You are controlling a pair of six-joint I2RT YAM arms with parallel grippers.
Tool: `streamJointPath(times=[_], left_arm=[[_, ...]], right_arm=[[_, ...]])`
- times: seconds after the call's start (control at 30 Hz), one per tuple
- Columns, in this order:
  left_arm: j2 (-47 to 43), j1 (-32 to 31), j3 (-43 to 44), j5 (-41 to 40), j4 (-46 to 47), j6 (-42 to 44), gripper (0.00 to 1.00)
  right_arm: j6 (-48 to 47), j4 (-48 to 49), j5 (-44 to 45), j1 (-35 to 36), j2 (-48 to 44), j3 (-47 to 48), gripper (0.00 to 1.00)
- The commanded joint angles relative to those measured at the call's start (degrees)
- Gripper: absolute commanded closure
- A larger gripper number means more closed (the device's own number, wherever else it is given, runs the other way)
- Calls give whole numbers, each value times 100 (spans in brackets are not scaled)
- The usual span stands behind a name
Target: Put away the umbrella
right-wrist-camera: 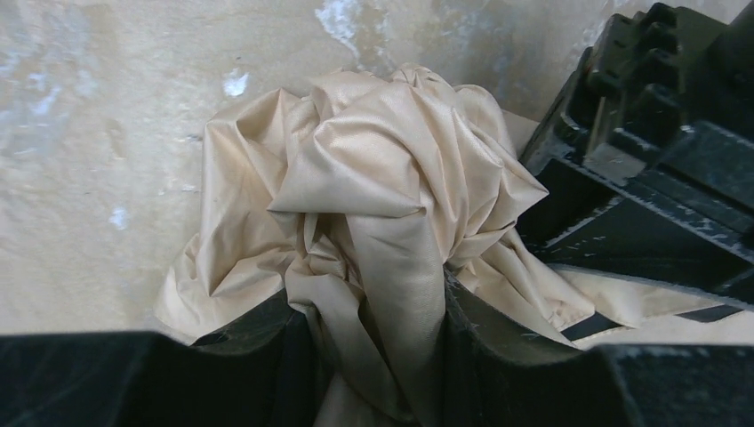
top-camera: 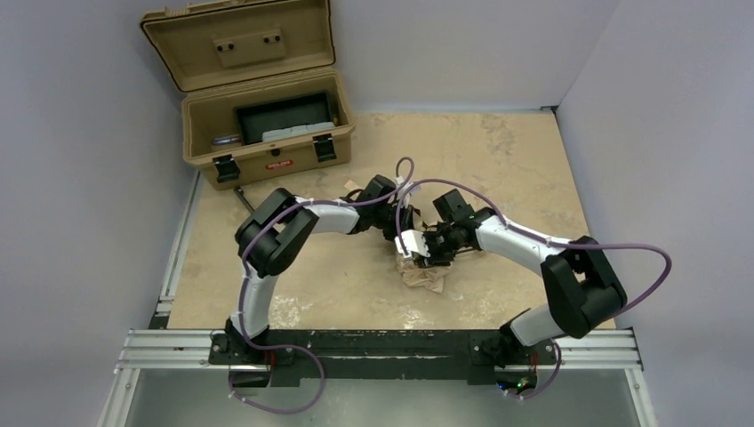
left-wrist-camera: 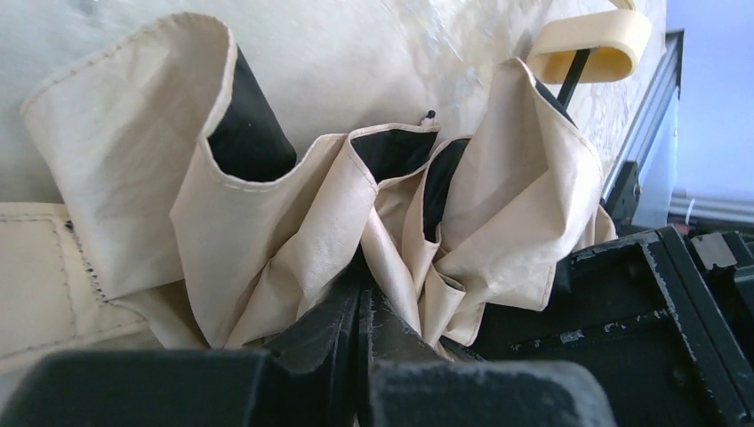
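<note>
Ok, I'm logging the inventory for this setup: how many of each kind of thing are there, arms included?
Umbrella: 1
Tan case: 1
Robot arms: 2, left arm and right arm
Total: 4

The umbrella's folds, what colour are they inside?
Black inside the umbrella, beige outside. The left wrist view shows it best.

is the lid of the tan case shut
No, the tan case sits with its lid swung up and the inside showing.
</note>
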Motion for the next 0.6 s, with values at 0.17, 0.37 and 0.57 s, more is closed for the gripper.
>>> streamJointPath(times=[0.17, 0.37, 0.57], left_arm=[[-134, -923, -895, 1153, -62, -496, 100], [-958, -389, -1103, 281, 65, -788, 76], [-2157, 357, -1433, -507, 383, -1064, 62]], right_arm=[[353, 665, 742, -50, 173, 147, 92], [435, -351, 851, -48, 887, 448, 95], [210, -1052, 794, -47, 1293, 583, 95]])
